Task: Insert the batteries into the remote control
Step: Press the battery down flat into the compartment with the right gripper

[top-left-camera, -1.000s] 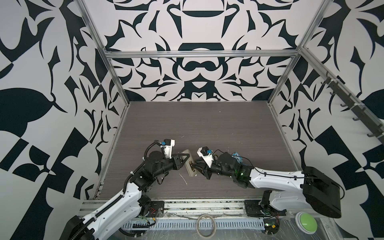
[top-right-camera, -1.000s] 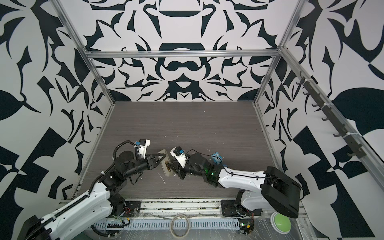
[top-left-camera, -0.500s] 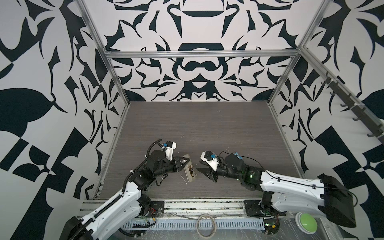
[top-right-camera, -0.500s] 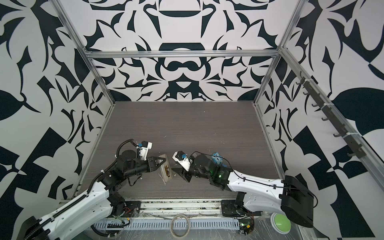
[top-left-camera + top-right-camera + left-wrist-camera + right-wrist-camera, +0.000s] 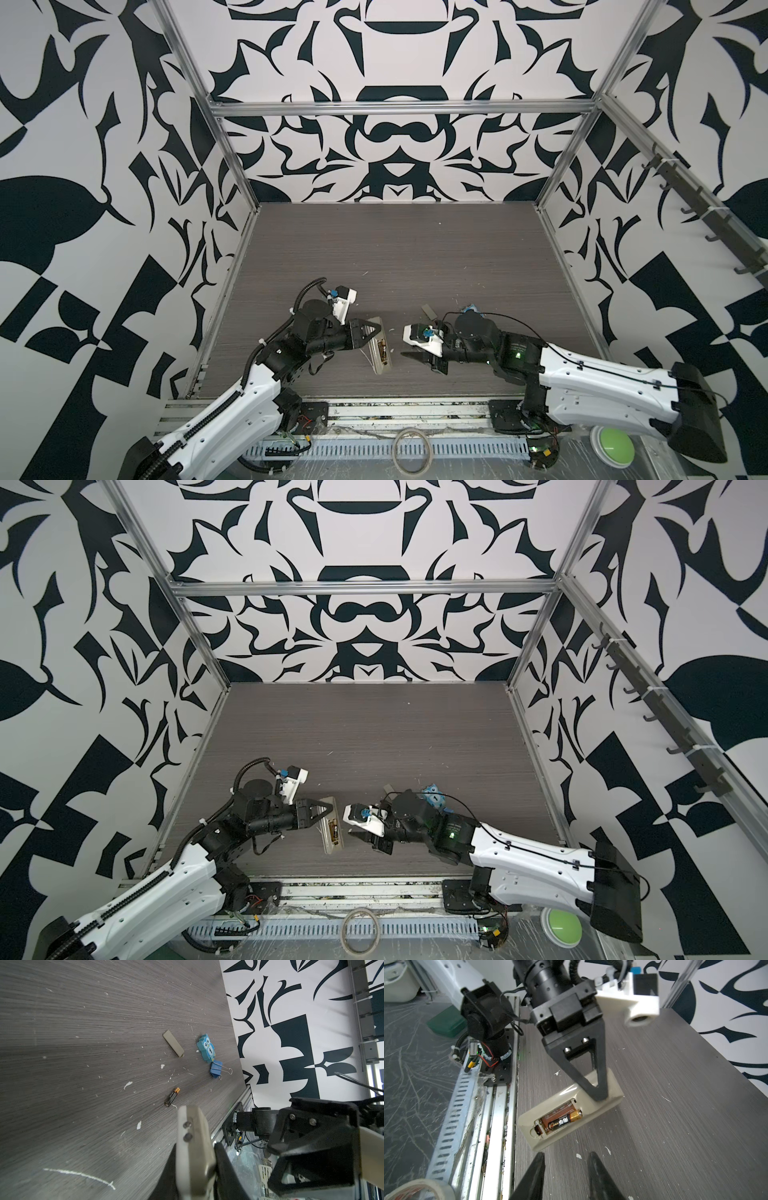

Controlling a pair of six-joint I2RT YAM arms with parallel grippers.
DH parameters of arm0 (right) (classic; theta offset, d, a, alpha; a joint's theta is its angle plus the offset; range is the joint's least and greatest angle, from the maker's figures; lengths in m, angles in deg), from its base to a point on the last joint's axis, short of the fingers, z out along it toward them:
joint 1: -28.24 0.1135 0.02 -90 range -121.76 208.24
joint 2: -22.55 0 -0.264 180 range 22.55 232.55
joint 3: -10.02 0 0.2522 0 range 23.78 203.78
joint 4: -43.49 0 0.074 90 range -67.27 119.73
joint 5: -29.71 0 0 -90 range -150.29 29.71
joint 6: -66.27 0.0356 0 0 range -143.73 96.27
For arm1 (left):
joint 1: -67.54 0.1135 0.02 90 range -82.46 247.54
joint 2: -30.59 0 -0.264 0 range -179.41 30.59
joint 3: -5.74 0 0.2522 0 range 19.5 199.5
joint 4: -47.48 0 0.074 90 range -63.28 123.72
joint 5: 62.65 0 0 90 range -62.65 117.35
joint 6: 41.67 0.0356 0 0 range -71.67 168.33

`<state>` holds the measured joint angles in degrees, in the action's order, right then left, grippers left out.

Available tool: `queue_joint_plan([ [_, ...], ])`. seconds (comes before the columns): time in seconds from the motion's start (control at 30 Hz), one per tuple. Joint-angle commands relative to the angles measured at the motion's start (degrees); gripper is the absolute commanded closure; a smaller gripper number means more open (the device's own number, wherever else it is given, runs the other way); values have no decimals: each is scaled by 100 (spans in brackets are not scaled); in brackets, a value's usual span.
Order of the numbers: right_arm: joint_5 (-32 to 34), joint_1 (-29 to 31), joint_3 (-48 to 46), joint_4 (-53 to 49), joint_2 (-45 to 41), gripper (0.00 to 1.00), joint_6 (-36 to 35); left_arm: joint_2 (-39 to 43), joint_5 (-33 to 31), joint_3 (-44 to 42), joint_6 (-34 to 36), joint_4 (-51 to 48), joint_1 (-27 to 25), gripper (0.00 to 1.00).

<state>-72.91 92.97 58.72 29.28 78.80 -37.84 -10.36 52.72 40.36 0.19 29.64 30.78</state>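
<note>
Tabletop (image 5: 415, 257) grey, walls (image 5: 395, 62) black-and-white patterned; left gripper (image 5: 379, 331) pinches remote control (image 5: 550, 1106), right gripper (image 5: 566, 1155) spread.

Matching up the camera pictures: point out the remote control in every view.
In a top view: remote control, front, left of centre.
In a top view: remote control, same spot.
Left wrist: remote control, close, edge-on.
Right wrist: remote control, bay showing.
Landmark: left claw shut on its end.

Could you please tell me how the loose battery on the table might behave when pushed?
The loose battery is a smooth cylinder lying on its side on the flat table, so a sideways nudge would probably roll it. It looks rigid, and being thin it may slip from a pinch.
</note>
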Motion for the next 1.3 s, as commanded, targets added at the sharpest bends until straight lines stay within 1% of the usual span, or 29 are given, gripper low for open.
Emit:
queue_joint_plan([
  [0.0, 31, 192, 497, -418, 162, 63, -499, 93, 251, 274, 161, -288, 1, 100],
  [0.17, 148, 373, 733, -664, 518, 66, -707, 88, 332, 322, 317, -469, 1, 100],
  [0.37, 266, 443, 922, -656, 848, 72, -858, 78, 430, 326, 424, -526, 1, 100],
  [0.53, 413, 454, 999, -563, 1005, 75, -910, 13, 521, 340, 457, -524, 1, 100],
  [0.7, 640, 477, 1058, -345, 1183, 77, -935, -28, 574, 357, 490, -533, 1, 100],
  [1.27, 575, 488, 1149, -135, 1472, 79, -1071, -54, 663, 341, 490, -472, 1, 100],
])
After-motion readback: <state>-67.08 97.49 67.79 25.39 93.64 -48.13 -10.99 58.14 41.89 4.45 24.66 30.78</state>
